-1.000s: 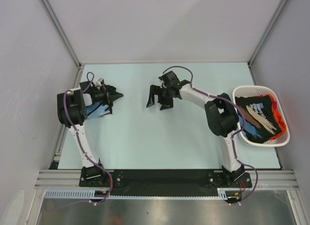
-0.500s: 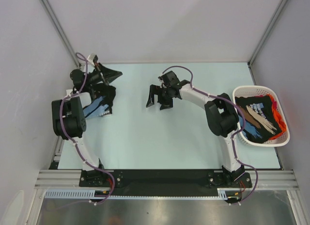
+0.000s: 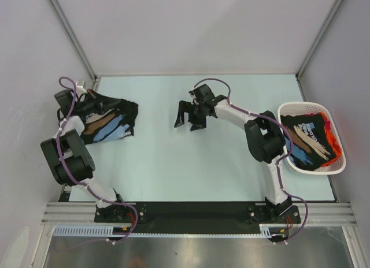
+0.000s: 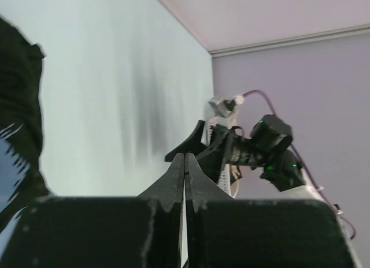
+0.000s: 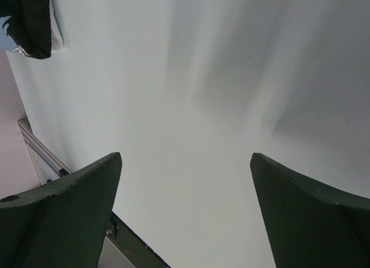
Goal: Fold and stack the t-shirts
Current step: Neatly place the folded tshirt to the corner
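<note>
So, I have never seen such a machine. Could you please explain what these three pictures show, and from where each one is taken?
These are two robot arms, a left arm and a right arm. They are bolted at the near edge of a pale table. The wide picture looks down on everything from above. The other two pictures come from small cameras on the wrists, so each one shows its own fingers from close up.

The left gripper is shut, and nothing can be seen between its fingers. The right gripper is wide open and empty, over the middle of the table.

At the left of the table lies a dark t-shirt with a blue and brown print. At the right edge stands a white basket that holds more t-shirts, dark and orange.
</note>
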Available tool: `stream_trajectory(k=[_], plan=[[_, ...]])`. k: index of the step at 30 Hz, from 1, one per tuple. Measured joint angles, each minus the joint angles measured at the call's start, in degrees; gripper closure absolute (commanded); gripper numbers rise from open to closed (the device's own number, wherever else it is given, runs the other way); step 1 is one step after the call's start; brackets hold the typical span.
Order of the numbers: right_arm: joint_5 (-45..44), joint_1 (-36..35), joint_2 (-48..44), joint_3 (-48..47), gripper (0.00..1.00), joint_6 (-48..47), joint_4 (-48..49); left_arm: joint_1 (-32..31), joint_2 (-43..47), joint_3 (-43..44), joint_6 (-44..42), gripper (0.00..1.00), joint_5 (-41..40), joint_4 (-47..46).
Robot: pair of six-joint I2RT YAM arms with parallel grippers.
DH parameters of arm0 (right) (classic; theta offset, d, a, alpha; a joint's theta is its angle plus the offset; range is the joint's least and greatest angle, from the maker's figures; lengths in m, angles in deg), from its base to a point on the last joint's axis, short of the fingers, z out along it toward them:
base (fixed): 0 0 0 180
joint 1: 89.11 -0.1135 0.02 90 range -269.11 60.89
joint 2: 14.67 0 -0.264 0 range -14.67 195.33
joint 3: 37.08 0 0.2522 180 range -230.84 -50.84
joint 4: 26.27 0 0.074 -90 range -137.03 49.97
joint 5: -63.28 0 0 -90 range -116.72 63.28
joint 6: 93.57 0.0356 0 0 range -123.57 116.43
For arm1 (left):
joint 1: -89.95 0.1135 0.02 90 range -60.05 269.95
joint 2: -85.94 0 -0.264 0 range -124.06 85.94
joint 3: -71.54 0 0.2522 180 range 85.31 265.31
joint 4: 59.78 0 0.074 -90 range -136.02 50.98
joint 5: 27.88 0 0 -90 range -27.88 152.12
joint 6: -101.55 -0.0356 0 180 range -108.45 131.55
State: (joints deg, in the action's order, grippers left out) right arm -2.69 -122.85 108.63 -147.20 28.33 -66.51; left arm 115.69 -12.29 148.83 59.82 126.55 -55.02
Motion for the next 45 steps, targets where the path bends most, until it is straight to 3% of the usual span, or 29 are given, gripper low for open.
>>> stream_trajectory(k=[3, 10, 16, 23, 29, 33, 41, 45], plan=[[0.5, 0.0, 0.0, 0.0, 0.00, 0.0, 0.2, 0.7, -0.3, -2.2, -4.6, 1.00, 0.4, 4.1], [0.9, 0.2, 0.0, 0.0, 0.00, 0.0, 0.3, 1.0, -10.3, -11.8, -7.7, 1.00, 1.9, 5.7], [1.3, 0.5, 0.0, 0.0, 0.00, 0.0, 0.3, 1.4, -16.5, -13.0, -9.2, 1.00, 4.7, 1.7], [1.5, 0.7, 0.0, 0.0, 0.00, 0.0, 0.3, 2.9, -22.6, -14.8, 4.0, 1.00, 12.7, -22.7], [1.5, 0.8, 0.0, 0.0, 0.00, 0.0, 0.2, 3.0, -24.3, -9.2, 11.9, 1.00, 12.0, -25.3], [1.5, 0.9, 0.0, 0.0, 0.00, 0.0, 0.2, 3.0, -22.8, -5.8, 10.8, 1.00, 10.5, -20.5], [1.4, 0.9, 0.0, -0.2, 0.00, 0.0, 0.2, 1.7, -8.7, -7.3, 4.6, 0.99, 8.5, -11.3], [-1.0, 0.9, 0.0, -0.3, 0.00, -0.3, 0.0, -4.8, -1.4, -8.5, 1.9, 0.89, 6.1, -9.0]])
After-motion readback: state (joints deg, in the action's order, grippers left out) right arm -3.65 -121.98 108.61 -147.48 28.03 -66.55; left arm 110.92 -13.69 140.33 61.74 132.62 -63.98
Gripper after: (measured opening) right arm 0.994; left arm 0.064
